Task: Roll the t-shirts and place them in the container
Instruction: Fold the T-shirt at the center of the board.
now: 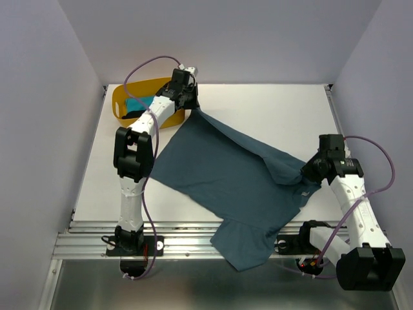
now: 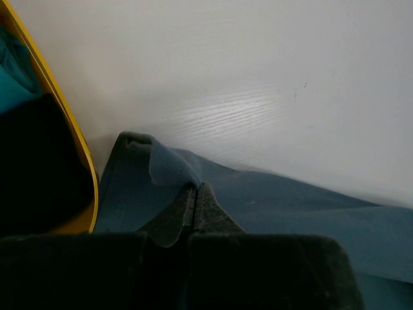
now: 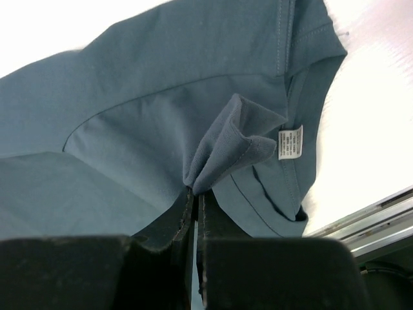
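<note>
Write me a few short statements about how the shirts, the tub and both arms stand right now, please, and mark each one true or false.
1. The jaws of the left arm are shut on an edge of the slate-blue t-shirt. True.
2. The jaws of the right arm hang open above the table. False: they are pinched on a fold of the slate-blue t-shirt near its collar.
3. The yellow tub stands at the table's far left corner. True.
4. The tub is empty. False: the turquoise t-shirt and the black t-shirt lie in it.
5. The slate-blue t-shirt lies wholly on the table. False: part of it hangs over the near edge.
</note>
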### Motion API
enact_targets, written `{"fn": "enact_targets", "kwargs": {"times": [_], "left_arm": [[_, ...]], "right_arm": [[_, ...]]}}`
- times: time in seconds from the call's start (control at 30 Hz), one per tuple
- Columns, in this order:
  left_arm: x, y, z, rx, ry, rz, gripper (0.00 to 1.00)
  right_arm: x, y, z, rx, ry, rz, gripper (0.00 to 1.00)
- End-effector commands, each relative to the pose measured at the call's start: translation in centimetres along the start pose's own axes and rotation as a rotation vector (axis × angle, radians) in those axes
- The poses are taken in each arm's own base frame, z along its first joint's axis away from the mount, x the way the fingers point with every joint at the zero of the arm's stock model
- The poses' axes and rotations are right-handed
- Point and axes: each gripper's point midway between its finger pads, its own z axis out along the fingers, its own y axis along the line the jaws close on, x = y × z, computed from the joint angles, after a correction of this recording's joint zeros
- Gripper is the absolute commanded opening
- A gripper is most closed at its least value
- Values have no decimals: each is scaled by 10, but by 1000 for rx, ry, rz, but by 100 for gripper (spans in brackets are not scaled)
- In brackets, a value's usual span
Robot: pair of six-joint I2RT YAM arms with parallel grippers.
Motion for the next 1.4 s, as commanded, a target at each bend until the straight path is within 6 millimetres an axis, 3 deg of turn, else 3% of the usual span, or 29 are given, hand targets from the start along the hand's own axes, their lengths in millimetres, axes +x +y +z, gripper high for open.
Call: {"fn": "enact_targets", "kwargs": {"times": [0.0,0.27,1.0,1.2,1.37], "left_arm": [[-9,2,-26,-28,-30,29,0],[12,13,-29,-72,10,27,0],[34,28,-36,-109,61,22,0],[38,34,-39,-141,75,27,0],[38,37,-41,-156,81,32,5]], "right_arm": [[6,-2,-5,-16,13,33,1],[13,-10,-14,-3,20,41,1],[33,-21,-22,-8,64,69,2],[41,-23,-24,-13,91,63,18],[45,-23,-30,-34,106,51,42]]}}
